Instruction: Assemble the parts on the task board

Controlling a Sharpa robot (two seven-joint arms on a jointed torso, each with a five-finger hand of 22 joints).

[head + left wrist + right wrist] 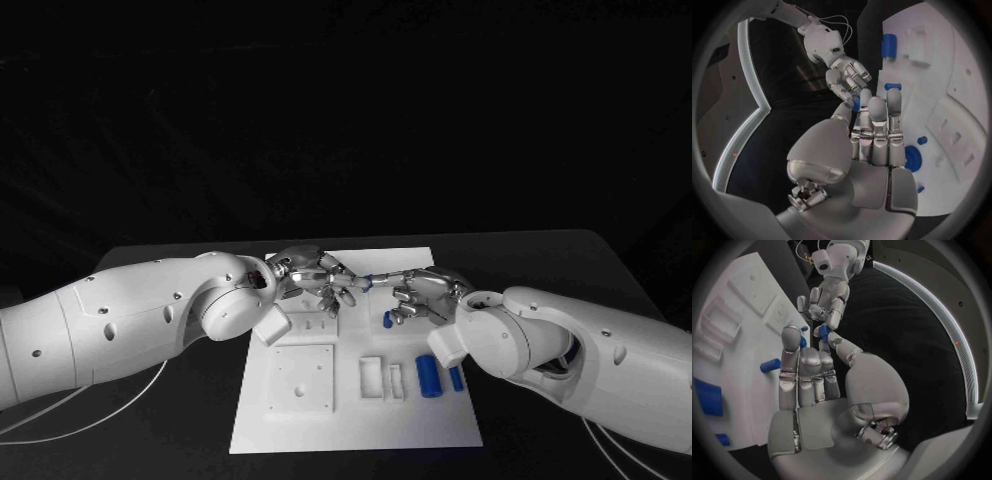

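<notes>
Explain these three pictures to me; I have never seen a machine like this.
This is a robot with two white arms, each ending in a silver robot hand. One picture looks down from its head onto a black table; the two round pictures come from cameras at its wrists, behind each hand. On the table lies a white task board with small blue parts, such as a blue cylinder near the right arm. Over the board's far end, the left robot hand and right robot hand meet fingertip to fingertip around a small blue part. Both seem to touch it; which one truly holds it I cannot tell.
</notes>
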